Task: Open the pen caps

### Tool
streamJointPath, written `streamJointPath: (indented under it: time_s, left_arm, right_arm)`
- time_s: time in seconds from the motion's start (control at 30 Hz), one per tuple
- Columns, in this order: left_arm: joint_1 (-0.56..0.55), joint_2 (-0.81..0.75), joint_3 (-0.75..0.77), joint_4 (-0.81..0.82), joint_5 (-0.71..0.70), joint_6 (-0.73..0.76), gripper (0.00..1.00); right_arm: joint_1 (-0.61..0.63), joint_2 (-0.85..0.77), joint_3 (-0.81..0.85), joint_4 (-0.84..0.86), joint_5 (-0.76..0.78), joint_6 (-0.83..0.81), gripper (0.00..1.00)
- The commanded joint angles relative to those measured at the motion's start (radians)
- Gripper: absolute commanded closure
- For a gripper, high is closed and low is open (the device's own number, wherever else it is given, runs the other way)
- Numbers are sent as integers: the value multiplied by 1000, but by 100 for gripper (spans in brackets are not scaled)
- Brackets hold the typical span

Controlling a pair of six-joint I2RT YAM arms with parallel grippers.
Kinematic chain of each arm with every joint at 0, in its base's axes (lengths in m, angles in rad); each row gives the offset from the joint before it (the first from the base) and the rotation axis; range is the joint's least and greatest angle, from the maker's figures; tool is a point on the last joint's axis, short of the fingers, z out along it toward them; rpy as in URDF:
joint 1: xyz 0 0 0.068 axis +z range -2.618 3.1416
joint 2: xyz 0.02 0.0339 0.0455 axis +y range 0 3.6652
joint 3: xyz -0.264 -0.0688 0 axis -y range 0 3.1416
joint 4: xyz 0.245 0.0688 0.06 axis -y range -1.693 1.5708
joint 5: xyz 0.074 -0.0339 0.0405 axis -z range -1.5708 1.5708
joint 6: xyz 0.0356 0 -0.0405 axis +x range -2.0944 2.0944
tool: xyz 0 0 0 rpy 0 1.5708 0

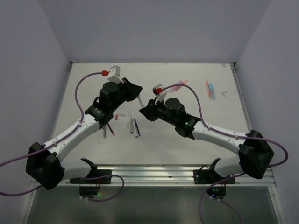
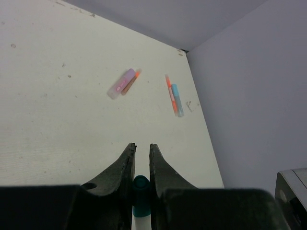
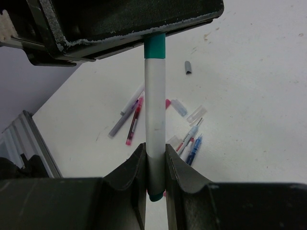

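Over table (image 1: pixel 224 112), pen (image 3: pixel 154 110) spans L claw (image 2: pixel 141 146) to R claw (image 3: pixel 155 146), cap (image 3: pixel 155 47) leftward.

table: flat white tabletop (image 1: pixel 187 149), faintly scuffed
landmark: two thin blue pens (image 3: pixel 194 148), side by side near the table's middle
just beside the blue pens: thin white pen with a red tip (image 3: pixel 187 139)
near them: small light blue plastic cap (image 3: pixel 178 107); small clear plastic cap (image 3: pixel 195 115)
farther off: slim dark red pen (image 3: pixel 133 122) beside a grey pen (image 3: pixel 118 126)
alone, apart: stubby grey plastic cap (image 3: pixel 187 67)
well apart, toward the far right corner: pink-purple marker (image 2: pixel 121 84) touching an orange pen (image 2: pixel 132 81); orange-red pen (image 2: pixel 170 88) against a light blue pen (image 2: pixel 177 98)
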Motion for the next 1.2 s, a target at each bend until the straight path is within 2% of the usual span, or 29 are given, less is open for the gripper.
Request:
streamJointPath:
  time_s: [0.0,0.17,0.33,0.67,0.83,0.97,1.0,1.07,1.17]
  left_arm:
    - [-14,-6,25,68,44,78,100]
    - [-14,-13,32,33,78,151,100]
    - [-14,-5,50,5,113,202,100]
    - [-14,-2,47,29,159,197,100]
    - [-14,-4,47,36,167,197,100]
    - [-14,-5,47,55,169,191,100]
    - [-14,-7,49,60,169,188,100]
    - [-14,-5,53,75,163,184,100]
    - [-14,-5,67,97,144,181,100]
  right_arm:
    - [0,9,71,-48,-33,-34,82]
    - [-3,14,99,-85,-32,-64,78]
    - [-12,29,120,-114,-55,-75,70]
    - [-23,46,143,-112,-69,-78,68]
    - [-23,69,148,-111,-72,-75,74]
    - [-21,80,140,-108,-69,-74,85]
    - [-23,80,136,-105,-70,-74,92]
    - [-24,78,125,-105,-67,-74,98]
    - [-23,76,105,-106,-64,-75,100]
